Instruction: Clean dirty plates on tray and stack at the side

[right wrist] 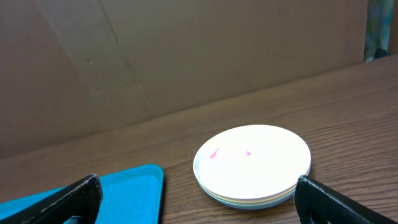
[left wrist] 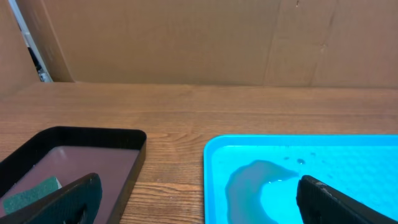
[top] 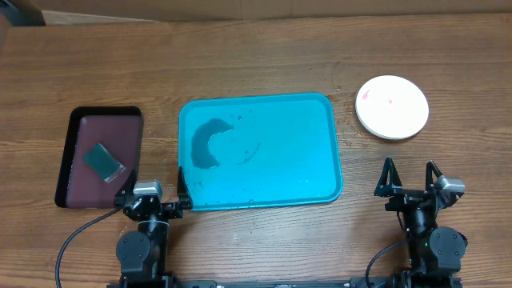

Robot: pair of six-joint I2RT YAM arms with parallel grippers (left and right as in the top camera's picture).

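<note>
Overhead, the tray (top: 260, 98) lies bare of plates, with only a dark wet patch (top: 206, 144) on its left half. The plates (top: 392, 107) sit in one stack on the table, off the tray's right far corner, white one on top; the right wrist view shows paler rims beneath it. Left of the tray, a black tray (top: 76, 120) holds a green sponge (top: 104, 162).

The left gripper (top: 154, 186) sits at the tray's near left corner and the right gripper (top: 410, 168) just beyond its near right corner. Both have their jaws spread wide and hold nothing.

Stacking looks done, so the task seems at or near its end. The top plate does carry two faint pink marks. If those count as dirt, the next move calls for the left gripper to fetch the sponge and wipe that plate.
</note>
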